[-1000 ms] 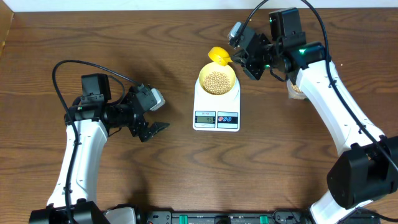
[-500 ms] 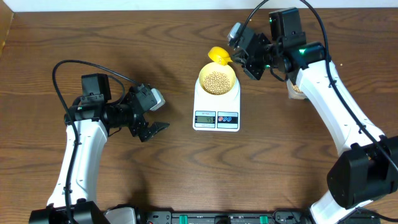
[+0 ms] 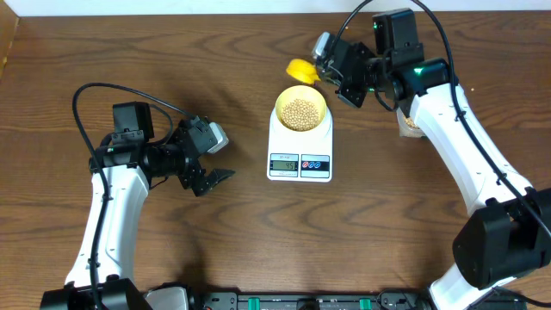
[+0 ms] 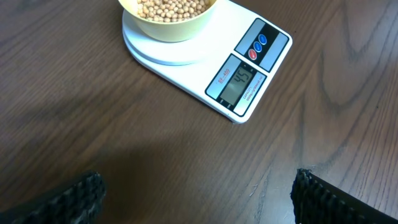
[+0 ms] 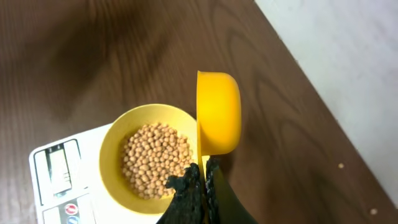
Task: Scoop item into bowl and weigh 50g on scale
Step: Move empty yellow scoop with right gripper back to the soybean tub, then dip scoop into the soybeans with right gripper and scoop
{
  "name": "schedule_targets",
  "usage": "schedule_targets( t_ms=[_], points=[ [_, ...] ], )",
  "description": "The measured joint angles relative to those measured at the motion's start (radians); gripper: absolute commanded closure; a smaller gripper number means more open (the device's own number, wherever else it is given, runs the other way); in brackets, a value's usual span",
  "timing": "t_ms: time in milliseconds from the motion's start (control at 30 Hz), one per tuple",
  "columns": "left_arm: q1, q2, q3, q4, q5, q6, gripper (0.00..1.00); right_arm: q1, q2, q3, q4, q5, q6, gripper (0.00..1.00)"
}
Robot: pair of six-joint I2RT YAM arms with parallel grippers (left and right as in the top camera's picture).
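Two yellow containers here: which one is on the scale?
The pale yellow bowl holding beans sits on the scale. The brighter scoop hangs tipped sideways in the right pincer, beyond the bowl's rim.

beans [image 3: 300, 112]: far too many to be counting singly; two heaps are showing.
bowl [image 5: 111, 152]: one is appearing, pale yellow-green.
scale [image 3: 299, 145]: one white one is showing.
display [image 4: 241, 79]: one is showing on the scale's front edge.
scoop [image 5: 219, 112]: one bright yellow one is appearing.
arms: two are showing, a left arm [image 3: 112, 207] and a right arm [image 3: 456, 146].
grippers: two are showing, one per arm, the left gripper [image 3: 225, 161] and the right gripper [image 5: 200, 177].
table [image 3: 215, 69]: one brown wooden top is showing.
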Motion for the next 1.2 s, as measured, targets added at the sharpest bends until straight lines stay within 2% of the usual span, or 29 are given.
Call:
schedule_targets(
  t_ms=[267, 400, 567, 733, 967, 1200],
  points=[
    [0.000, 0.000, 0.000, 0.000, 0.000, 0.000, 0.02, -0.004, 0.000, 0.000, 0.006, 0.004, 0.055, 0.99],
    [0.000, 0.000, 0.000, 0.000, 0.000, 0.000, 0.02, -0.035, 0.000, 0.000, 0.026, 0.019, 0.224, 0.99],
    [0.000, 0.000, 0.000, 0.000, 0.000, 0.000, 0.02, -0.161, -0.008, 0.000, -0.006, 0.039, 0.496, 0.99],
    [0.000, 0.000, 0.000, 0.000, 0.000, 0.000, 0.02, -0.308, -0.056, 0.000, -0.076, 0.058, 0.647, 0.99],
    [0.000, 0.000, 0.000, 0.000, 0.000, 0.000, 0.02, -0.390, -0.114, 0.031, -0.266, 0.104, 0.710, 0.99],
    [0.000, 0.000, 0.000, 0.000, 0.000, 0.000, 0.02, -0.414, -0.114, 0.063, -0.373, 0.196, 0.722, 0.99]
  ],
)
